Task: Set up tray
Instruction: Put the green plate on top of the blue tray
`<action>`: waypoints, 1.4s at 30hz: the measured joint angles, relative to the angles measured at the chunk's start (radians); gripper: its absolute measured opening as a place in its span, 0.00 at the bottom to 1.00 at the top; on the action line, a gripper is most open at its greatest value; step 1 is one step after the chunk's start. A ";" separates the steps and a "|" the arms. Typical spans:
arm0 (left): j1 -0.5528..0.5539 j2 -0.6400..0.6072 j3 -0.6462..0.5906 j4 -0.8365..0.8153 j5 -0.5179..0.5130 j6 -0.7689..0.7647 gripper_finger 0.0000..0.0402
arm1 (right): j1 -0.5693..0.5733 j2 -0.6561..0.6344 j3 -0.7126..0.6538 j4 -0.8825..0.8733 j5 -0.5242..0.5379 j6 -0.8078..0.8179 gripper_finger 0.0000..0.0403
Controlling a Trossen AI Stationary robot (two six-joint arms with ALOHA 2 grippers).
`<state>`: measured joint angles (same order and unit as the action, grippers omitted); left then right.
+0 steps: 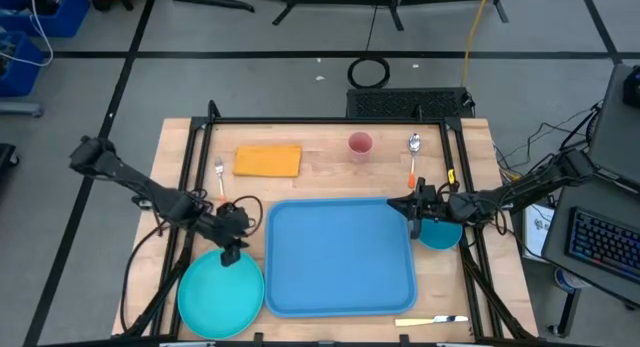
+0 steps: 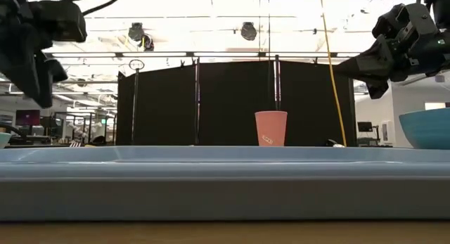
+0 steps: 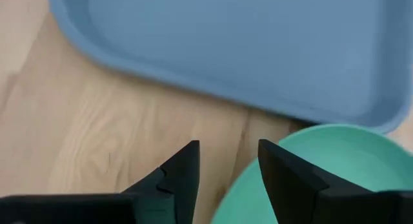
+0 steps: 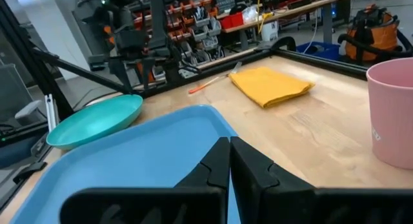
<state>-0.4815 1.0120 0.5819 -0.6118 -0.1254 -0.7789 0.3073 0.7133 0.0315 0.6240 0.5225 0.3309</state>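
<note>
Left gripper (image 1: 233, 255) at the teal plate (image 1: 220, 297) — first item for the tray

The light-blue tray (image 1: 340, 257) lies bare at table centre; the plate sits at its 8 o'clock, the left jaws part-spread astride its rim, not clamped. Next, I judge: pinch, lift, carry toward 3 o'clock. Right gripper (image 1: 412, 206) waits at the tray's 2 o'clock — jaws pressed together

Grey floor (image 1: 300, 32) crossed by dark tape lines. Wooden table (image 1: 320, 159), black frame. Black curtain panels (image 2: 232, 103) behind it, bright ceiling lights above. Blue bins (image 1: 25, 27) at one corner. Keyboard (image 1: 603, 242) on side desk. Shelves (image 4: 193, 20) with red bins farther back.
</note>
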 joint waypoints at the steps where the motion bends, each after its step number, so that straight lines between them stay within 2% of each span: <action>1: -0.005 0.019 0.012 -0.022 0.004 -0.014 0.40 | 0.000 0.003 0.000 0.005 0.002 0.000 0.01; 5: -0.029 0.088 0.048 -0.053 0.036 -0.023 0.40 | 0.000 0.006 0.000 0.011 0.003 -0.001 0.01; 9: -0.075 0.143 0.063 -0.042 0.023 0.010 0.40 | 0.000 0.006 0.000 0.011 0.004 -0.002 0.01; 16: -0.115 0.211 0.066 -0.051 0.022 -0.017 0.47 | 0.000 0.006 0.000 0.008 0.004 -0.002 0.01; 22: -0.137 0.286 0.066 -0.052 0.029 -0.015 0.51 | 0.000 0.006 0.000 0.008 0.004 -0.002 0.01; 32: -0.142 0.379 0.066 -0.042 0.066 -0.011 0.51 | 0.000 0.006 0.000 0.008 0.033 -0.002 0.01; 36: -0.142 0.378 0.066 -0.042 0.091 -0.010 0.44 | 0.000 0.006 0.000 0.008 0.034 -0.002 0.01; 42: -0.143 0.376 0.066 -0.040 0.116 0.003 0.19 | 0.000 0.006 0.000 0.008 0.034 -0.003 0.01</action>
<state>-0.6246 1.3876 0.6476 -0.6521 -0.0098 -0.7761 0.3069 0.7193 0.0315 0.6319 0.5568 0.3283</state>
